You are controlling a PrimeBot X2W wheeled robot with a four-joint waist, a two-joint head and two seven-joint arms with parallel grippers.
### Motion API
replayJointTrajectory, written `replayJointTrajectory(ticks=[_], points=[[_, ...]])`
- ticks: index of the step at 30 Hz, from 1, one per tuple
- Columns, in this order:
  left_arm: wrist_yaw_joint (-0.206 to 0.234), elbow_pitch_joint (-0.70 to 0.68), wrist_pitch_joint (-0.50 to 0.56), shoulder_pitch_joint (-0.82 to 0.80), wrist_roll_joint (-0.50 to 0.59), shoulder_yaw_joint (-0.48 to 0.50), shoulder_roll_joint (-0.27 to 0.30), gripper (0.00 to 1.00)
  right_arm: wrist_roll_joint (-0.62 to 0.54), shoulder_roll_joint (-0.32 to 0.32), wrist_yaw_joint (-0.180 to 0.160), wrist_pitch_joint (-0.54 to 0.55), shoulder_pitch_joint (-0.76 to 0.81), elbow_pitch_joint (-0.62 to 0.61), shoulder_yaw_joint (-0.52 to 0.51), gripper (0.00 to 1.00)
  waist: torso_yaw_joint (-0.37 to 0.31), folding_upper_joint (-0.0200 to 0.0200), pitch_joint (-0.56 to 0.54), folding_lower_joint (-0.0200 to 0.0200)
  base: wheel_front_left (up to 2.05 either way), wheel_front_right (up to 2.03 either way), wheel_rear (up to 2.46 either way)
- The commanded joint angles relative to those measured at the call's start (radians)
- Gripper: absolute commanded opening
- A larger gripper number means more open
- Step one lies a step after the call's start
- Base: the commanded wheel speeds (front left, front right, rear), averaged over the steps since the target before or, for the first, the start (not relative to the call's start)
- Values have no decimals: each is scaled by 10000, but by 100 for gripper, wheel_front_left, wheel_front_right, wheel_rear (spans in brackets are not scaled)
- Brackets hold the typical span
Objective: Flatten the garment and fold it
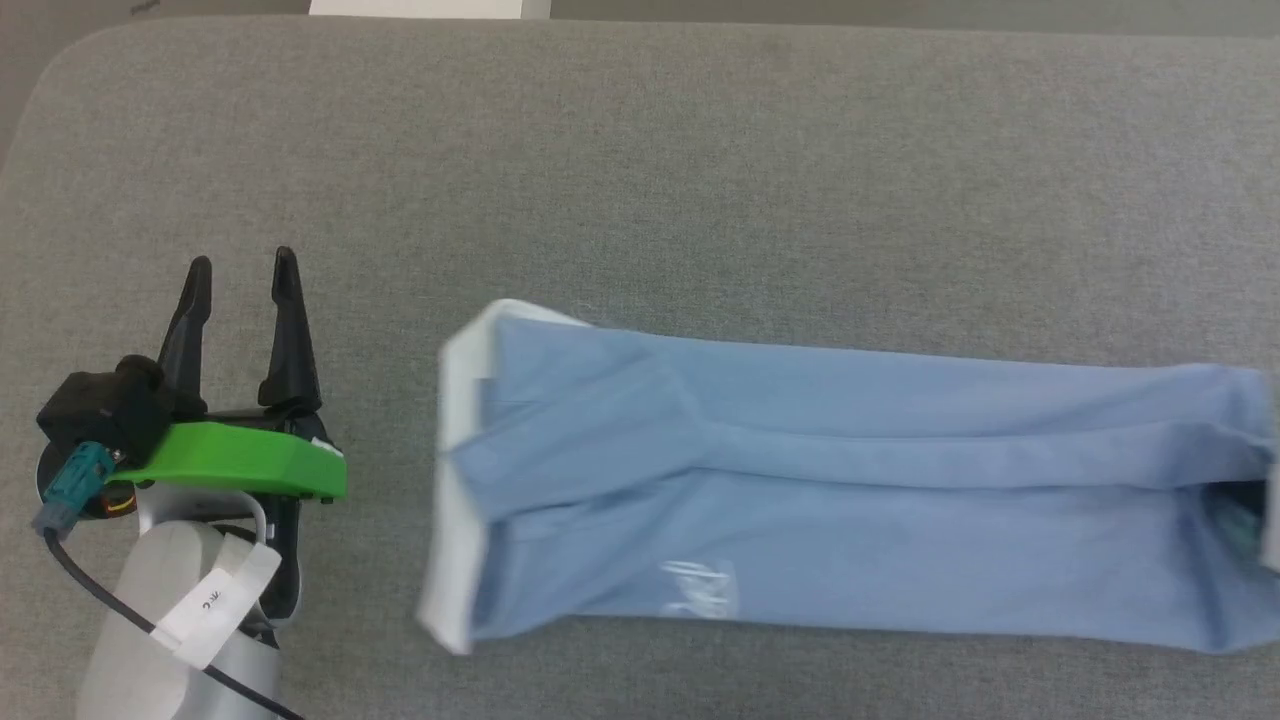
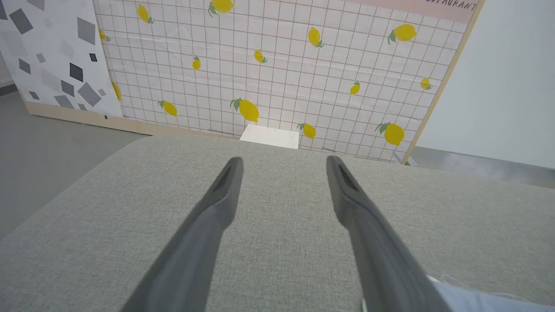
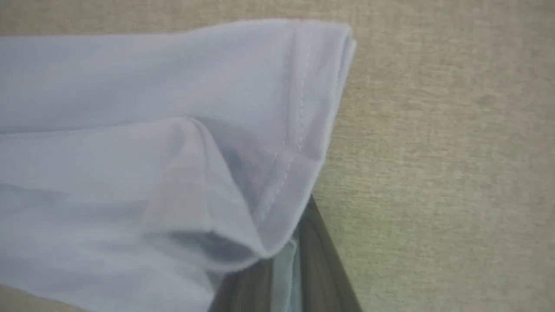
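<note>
**Clamped on a blue T-shirt's hem at the right, open and idle at the left**

Found the left gripper [image 1: 243, 258] nearest, at the lower left of the head view: two long dark fingers on a bright green mount. Noted its jaws spread wide apart and holding nothing, with bare surface between and beneath them.

Saw the light blue, short-sleeved, soft knit T-shirt [image 1: 850, 480] lying to the right of that gripper and apart from it. Found it folded lengthwise into a long band across the grey woven padded surface [image 1: 700, 150]. Noted the white neck panel [image 1: 455, 480] at the band's left end and a small white script logo [image 1: 700, 588] near its front edge. Followed the band to the right edge of the view.

Made out a dark and teal part of the right gripper [image 1: 1235, 510] there, inside the open hem end. Saw, in the right wrist view, its two dark fingers [image 3: 318, 260] pressed together with a sliver of pale blue cloth pinched between them. Noted the stitched hem draped over their tips, hiding them.

Saw, farther off in the left wrist view, a small white box [image 2: 269, 135] past the surface's far edge. Found behind it a white grid-patterned panel printed with yellow lemons [image 2: 282, 65], a grey-speckled white panel [image 2: 47, 52] beside that, and grey floor [image 2: 52, 138] below.
</note>
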Motion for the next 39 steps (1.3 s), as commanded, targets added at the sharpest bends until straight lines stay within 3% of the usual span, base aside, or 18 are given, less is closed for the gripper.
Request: replayJointTrajectory(ticks=[1, 8, 14, 28, 33, 39], points=[[-62, 8, -45, 51, 133, 19, -13, 100, -270, -165, -23, 96, 138, 266, -445, 0, 17, 0, 42, -1, 0, 0, 0], [-98, 2, -45, 5, 128, 6, 23, 100, -1489, -303, -23, 584, 72, 536, -2195, 0, 60, 0, 152, -1, 0, 0, 0], [-92, 108, -45, -3, 118, -39, 15, 100, -2192, -109, -23, 1181, -41, 26, -2570, 0, 15, 0, 84, -1, 0, 0, 0], [-20, 332, -43, 517, 31, -82, 25, 100, -1280, -69, -23, 4473, -188, -3026, -84, 0, -183, 0, -826, -1, 0, 0, 0], [-14, 300, -43, 603, -13, -134, 1, 100, -837, 295, -23, 4777, -474, -3631, 1009, 0, -117, 0, -949, -1, 0, 0, 0], [-38, 294, -44, 713, -70, -183, -31, 100, -351, 999, -23, 4372, -1145, -3463, 2723, 0, 28, 0, -1011, -1, 0, 0, 0]])
